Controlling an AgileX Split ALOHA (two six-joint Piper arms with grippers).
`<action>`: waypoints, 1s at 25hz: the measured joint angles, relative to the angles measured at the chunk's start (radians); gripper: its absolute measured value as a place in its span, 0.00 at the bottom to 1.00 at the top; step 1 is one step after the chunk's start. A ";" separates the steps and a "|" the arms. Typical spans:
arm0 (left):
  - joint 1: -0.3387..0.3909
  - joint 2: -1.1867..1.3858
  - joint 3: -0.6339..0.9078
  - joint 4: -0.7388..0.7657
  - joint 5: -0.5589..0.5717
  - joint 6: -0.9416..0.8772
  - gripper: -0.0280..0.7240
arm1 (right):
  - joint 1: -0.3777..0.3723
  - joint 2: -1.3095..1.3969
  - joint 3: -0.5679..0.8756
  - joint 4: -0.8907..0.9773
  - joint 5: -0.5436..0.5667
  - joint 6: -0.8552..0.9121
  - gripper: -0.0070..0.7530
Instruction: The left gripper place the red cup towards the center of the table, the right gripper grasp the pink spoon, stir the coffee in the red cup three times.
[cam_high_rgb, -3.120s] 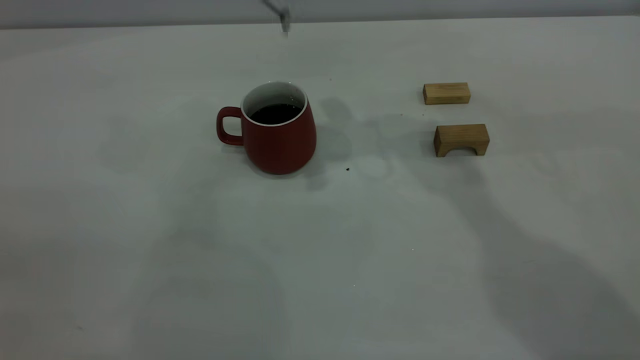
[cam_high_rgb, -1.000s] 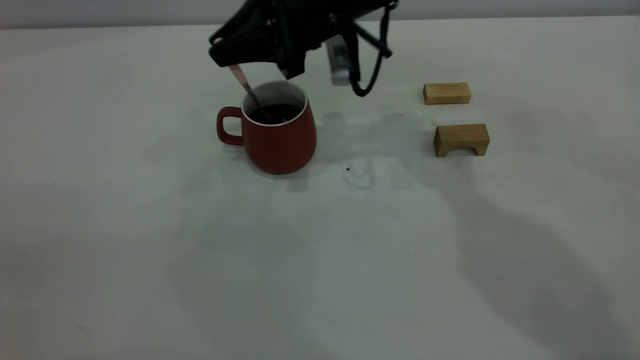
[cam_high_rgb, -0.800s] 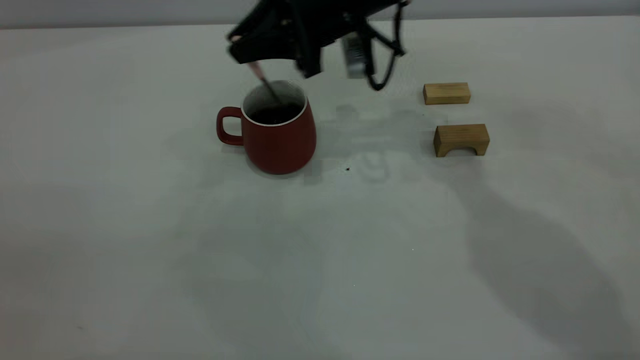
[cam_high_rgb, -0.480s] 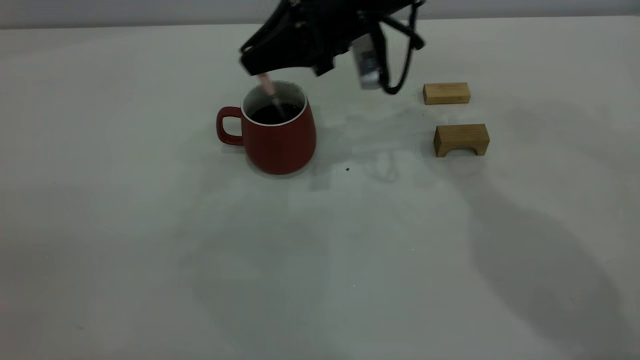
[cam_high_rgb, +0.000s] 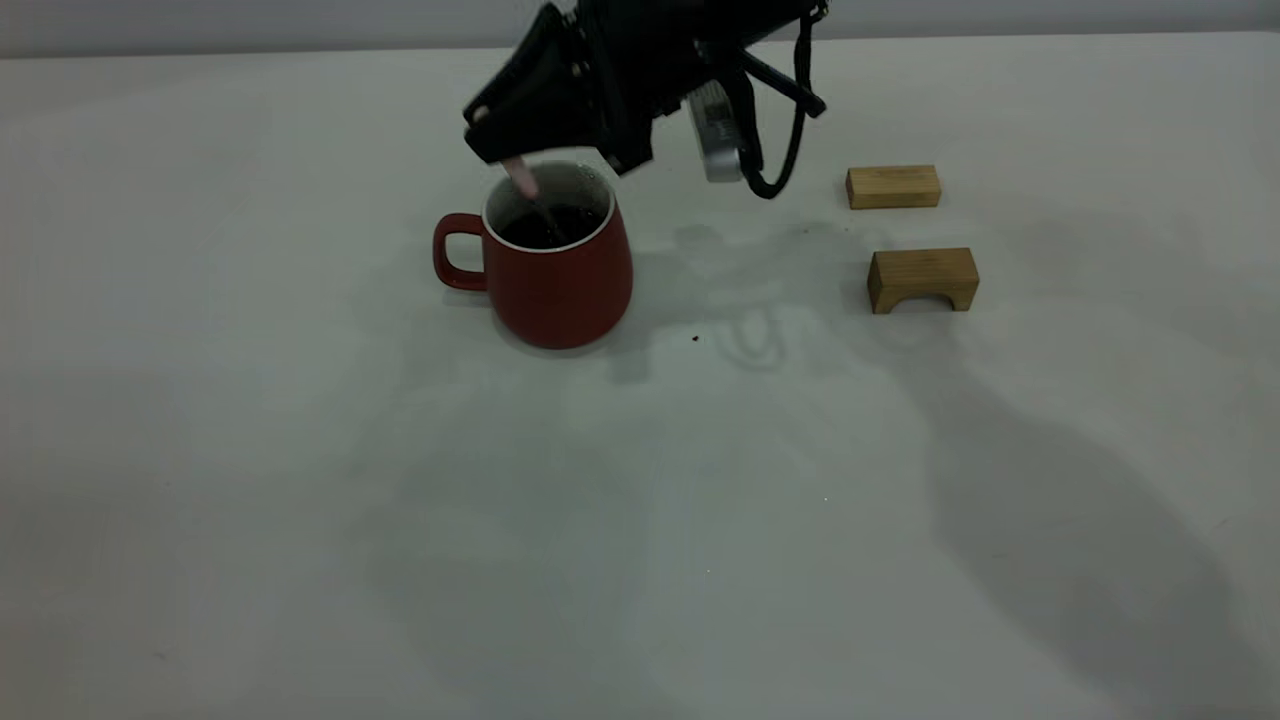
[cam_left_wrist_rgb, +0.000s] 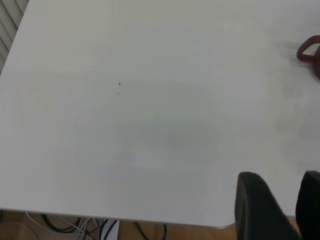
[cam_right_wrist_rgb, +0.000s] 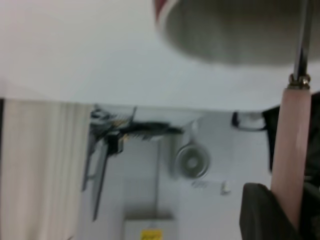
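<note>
Cup: red cup (cam_high_rgb: 556, 270) upright on table (cam_high_rgb: 300, 480), a little left of ctr and toward the far side in ext. view; loop handle on the view's left; white inside and rim. Only its handle edge shows in left wrist view (cam_left_wrist_rgb: 309, 51); rim fills the top of right wrist view (cam_right_wrist_rgb: 235, 30).
Coffee: coffee (cam_high_rgb: 545, 228) dark, well below the rim.
Spoon: pink spoon (cam_high_rgb: 522, 182) tilted, pink handle end up and to the view's left, grey metal neck running down inside the cup into the liquid; bowl hidden. In right wrist view (cam_right_wrist_rgb: 291, 150) pink handle meets metal neck at a small collar.
R gripper: right gripper (cam_high_rgb: 510, 155) just above the cup's far-left rim, fingers pinched on the spoon handle; silver-grey part and cable loop hang off its body to the view's right.
L gripper: left gripper (cam_left_wrist_rgb: 280, 210) out of ext. view; in its own wrist view two dark fingers sit over the table's edge with a gap btwn them, spread, holding nothing, well apart from the cup.
Blocks: plain wooden block (cam_high_rgb: 893, 187) and arched wooden block (cam_high_rgb: 922, 280) to the view's right of the cup, near each other, not touching.
Specks: small dark speck (cam_high_rgb: 695, 339) on the table just right of the cup's base.
</note>
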 joint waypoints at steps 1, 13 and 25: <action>0.000 0.000 0.000 0.000 0.000 0.000 0.39 | 0.000 0.000 0.000 -0.019 0.000 -0.009 0.18; 0.000 0.000 0.000 0.000 0.000 0.000 0.39 | 0.000 0.000 0.000 -0.091 0.073 -0.236 0.53; 0.000 0.000 0.000 0.000 0.000 -0.001 0.39 | 0.000 -0.380 -0.008 -0.789 0.241 -0.267 0.67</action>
